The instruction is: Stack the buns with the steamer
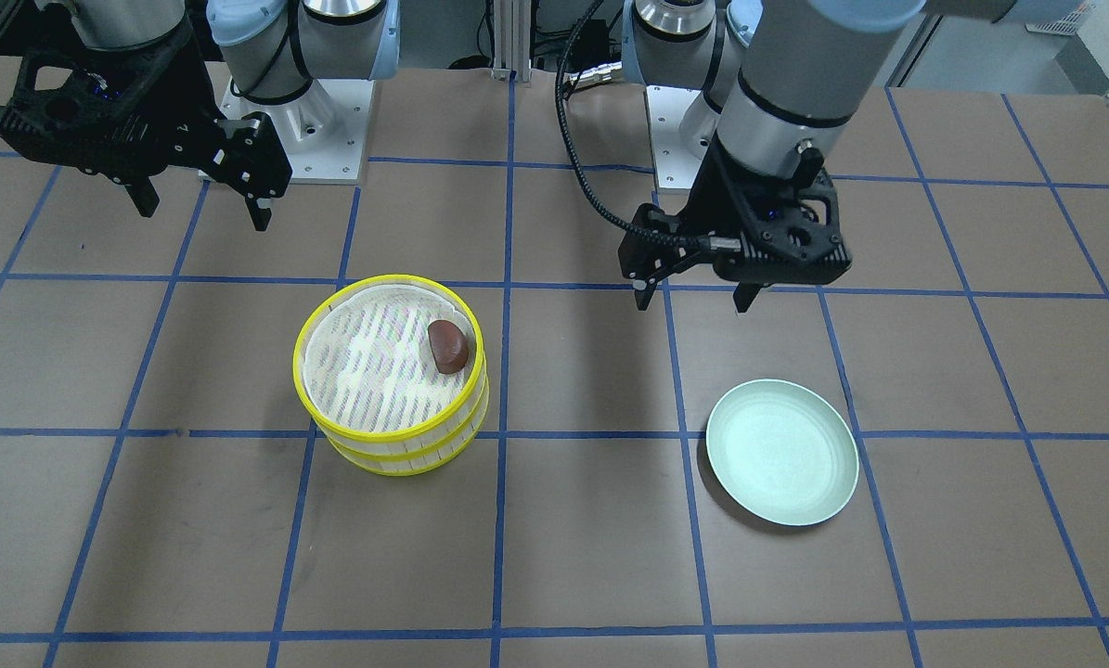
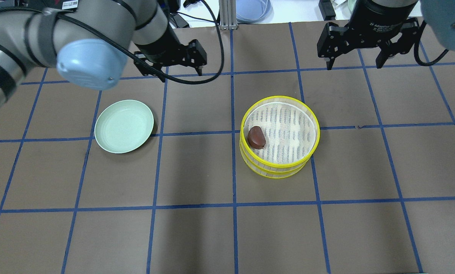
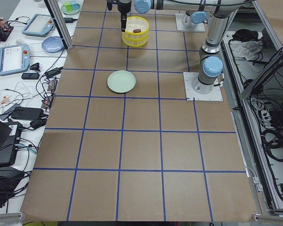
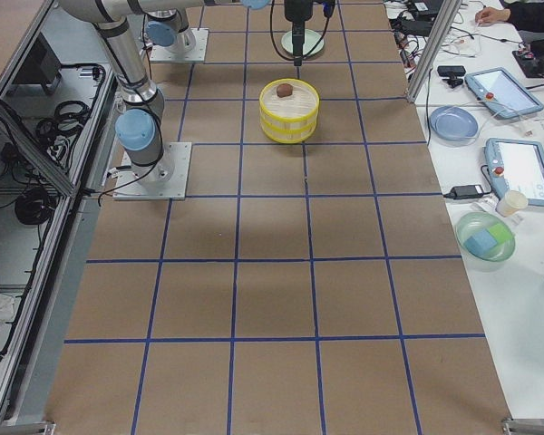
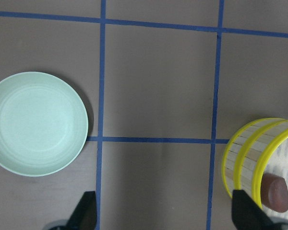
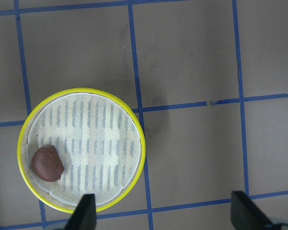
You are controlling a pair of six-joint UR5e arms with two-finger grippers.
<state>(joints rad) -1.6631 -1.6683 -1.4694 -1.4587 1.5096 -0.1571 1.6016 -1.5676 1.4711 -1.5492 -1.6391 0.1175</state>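
Steamer (image 1: 396, 452): two yellow-rimmed tiers stacked one on the other, sitting on the tabletop (image 2: 197, 236) on the robot's right half. Dark red-brown bun (image 1: 447, 346) lies on the top tier's white mesh, right up against the rim on the side facing the pale green plate (image 2: 123, 126). Plate is flat on the tabletop, well apart from the steamer, on the robot's left half. Left claw (image 2: 180, 74) hangs in the air w/ fingers spread wide, nothing between them; its wrist cam looks down at a spot between plate & steamer. Right claw (image 2: 353, 65) is also up off the tabletop, released, gripping nothing, level with the steamer & a bit to its right.
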